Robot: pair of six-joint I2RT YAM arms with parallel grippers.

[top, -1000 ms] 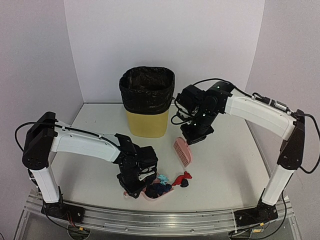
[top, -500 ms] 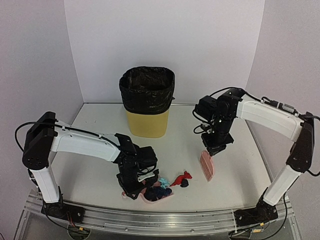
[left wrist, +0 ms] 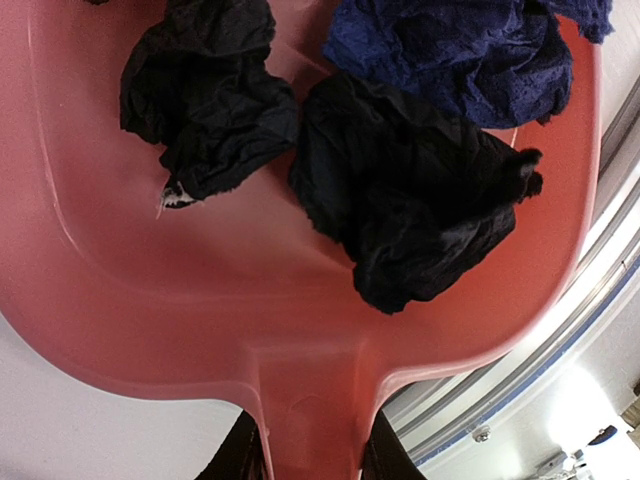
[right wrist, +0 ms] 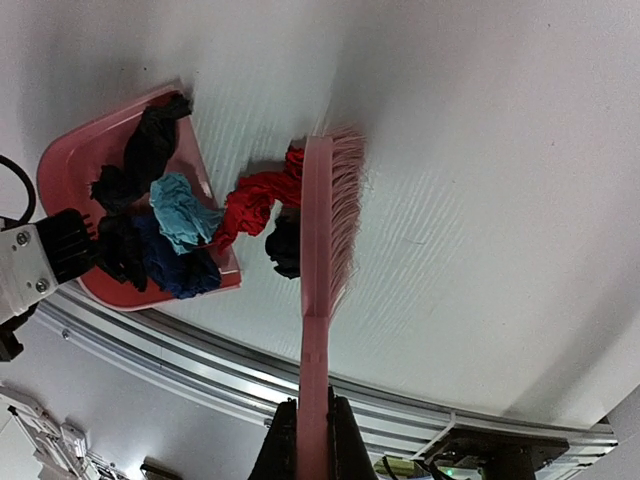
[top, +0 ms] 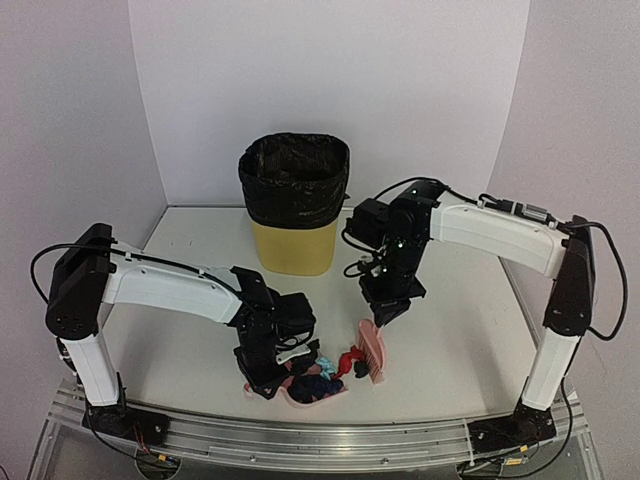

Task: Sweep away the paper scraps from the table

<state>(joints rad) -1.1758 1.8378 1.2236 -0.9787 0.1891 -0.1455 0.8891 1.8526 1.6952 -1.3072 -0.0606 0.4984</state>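
Paper scraps (right wrist: 180, 215): small crumpled wads with creased, matte surfaces; several black, some navy, one teal, one red.
Whereabouts: mostly heaped inside the dustpan (right wrist: 65, 165); red wad (right wrist: 255, 195) stretched from the dustpan's open lip out to the brush; one dark wad (right wrist: 283, 245) just outside that lip on the table (right wrist: 480, 200), touching the bristles.
Brush (right wrist: 322, 250): pink, bristles pressed against the two wads outside the dustpan's mouth.
Left pincer (left wrist: 315, 455): clamped on the dustpan's handle, opposite the mouth.
Right pincer (right wrist: 310, 440): clamped on the brush handle, on the side away from the dustpan.
Hard to make out: exact wad count, since the pieces in the dustpan overlap; the dustpan's handle side, covered by the left arm from above; left fingers, only dark slivers at the wrist view's bottom edge.
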